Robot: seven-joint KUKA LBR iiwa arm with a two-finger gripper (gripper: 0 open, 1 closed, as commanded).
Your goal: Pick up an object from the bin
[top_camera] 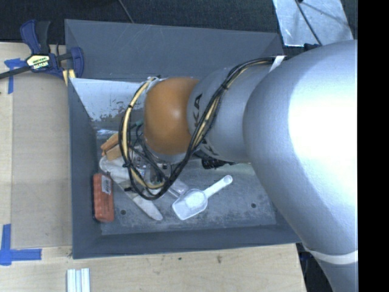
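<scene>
the red-brown bar (103, 198) lies by the bin's (182, 47) left wall. just right of it, a tan block (110, 143) and white scraps (149, 208) are heaped under the orange wrist cover (167, 115). it hides the fingers, so i cannot tell how open they are. the looped cables (129, 157) could snag that heap. the white scoop (197, 201) lies apart to the right.

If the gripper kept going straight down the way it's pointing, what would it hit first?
The gripper points down into the bin, so most likely the heap of pale scraps beneath it, left of the white scoop. The orange cover hides the exact spot.
</scene>
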